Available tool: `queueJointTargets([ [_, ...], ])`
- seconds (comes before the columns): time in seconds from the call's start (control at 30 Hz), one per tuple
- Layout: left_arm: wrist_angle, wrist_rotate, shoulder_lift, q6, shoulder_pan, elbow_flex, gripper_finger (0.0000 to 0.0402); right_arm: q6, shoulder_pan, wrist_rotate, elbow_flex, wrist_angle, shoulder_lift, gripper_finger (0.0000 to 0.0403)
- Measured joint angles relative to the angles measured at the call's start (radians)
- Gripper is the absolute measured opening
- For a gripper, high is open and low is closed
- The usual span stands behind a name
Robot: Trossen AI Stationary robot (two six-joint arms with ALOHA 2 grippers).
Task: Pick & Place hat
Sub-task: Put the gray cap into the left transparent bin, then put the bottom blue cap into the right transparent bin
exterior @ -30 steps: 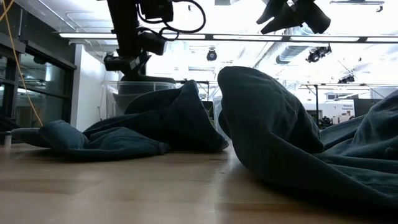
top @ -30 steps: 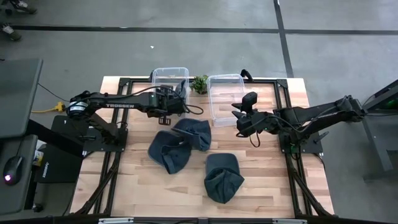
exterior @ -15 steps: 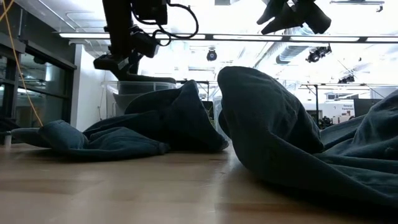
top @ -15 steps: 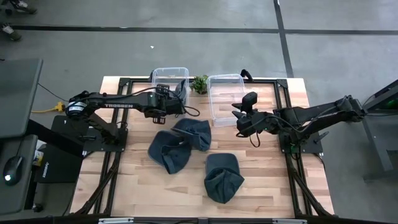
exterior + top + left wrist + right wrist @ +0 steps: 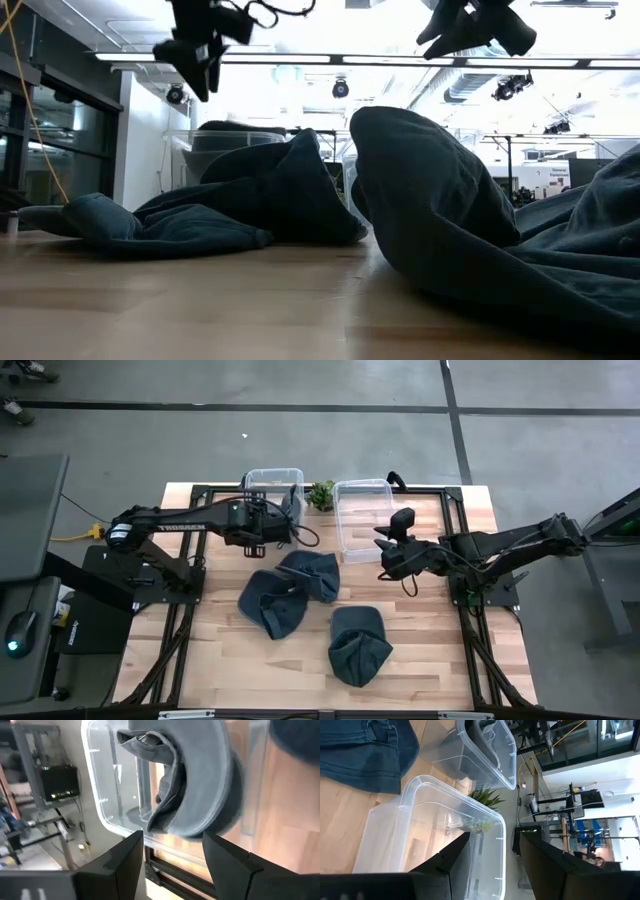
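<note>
With one hat (image 5: 200, 780) dropped in the left bin (image 5: 270, 487), the left gripper (image 5: 172, 852) hangs spread above; next comes reaching for the table's remaining hats (image 5: 300, 592).

Camera setup, my rig
Overhead looks straight down; low cam level at tabletop; my wrist cams share the left bin (image 5: 107, 795) (image 5: 490, 750).

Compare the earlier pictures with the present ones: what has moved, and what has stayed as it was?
The left gripper has risen and drawn back from the left bin, fingers open, leaving a hat inside it. The right gripper beside the right bin and the three hats on the table have not moved.
</note>
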Motion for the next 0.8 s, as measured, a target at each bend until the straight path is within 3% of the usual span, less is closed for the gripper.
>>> queueJointTargets([
  [0.3, -0.158, 0.049, 0.0, -0.182, -0.102, 0.075, 0.02, 0.046, 0.001, -0.007, 0.0, -0.013, 0.0, 0.0165],
  [0.8, -0.159, 0.209, 0.014, -0.566, -0.303, 0.074, 0.02, 0.213, 0.06, -0.271, 0.0, -0.104, 0.0, 0.0165],
])
